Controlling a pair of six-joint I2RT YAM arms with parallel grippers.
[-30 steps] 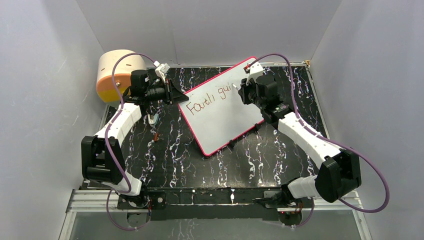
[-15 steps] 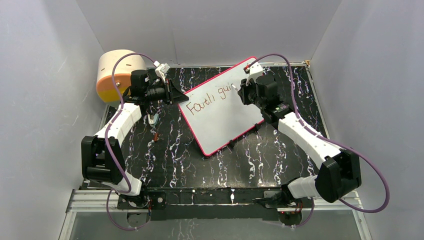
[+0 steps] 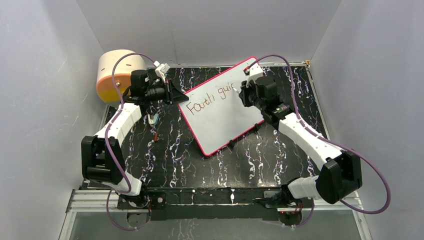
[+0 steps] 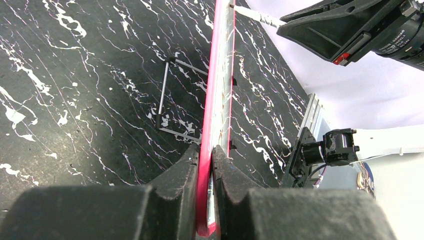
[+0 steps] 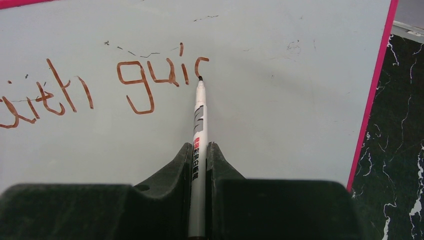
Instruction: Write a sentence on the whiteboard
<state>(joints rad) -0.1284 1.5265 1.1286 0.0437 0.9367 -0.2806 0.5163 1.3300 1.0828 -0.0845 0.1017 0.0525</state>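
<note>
Watching from the side, I'd say the sentence [image 3: 204, 101] is not yet half done: "Faith" stands finished, and "gui" with the start of a next letter follows it. The right gripper [image 5: 199, 148] is clamped on a marker [image 5: 199, 115], whose tip touches the whiteboard [image 5: 290, 110] just ahead of its fingers, at that newest stroke. The left gripper [image 4: 206, 156] pinches the board's pink edge between its fingers. The rest of that word, and whatever follows, remains to be written.

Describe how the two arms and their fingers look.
The left arm and right arm have white links with boxy black joints. A purple cable loops along each. The fingers are matte black, wedge-shaped mouldings.
</note>
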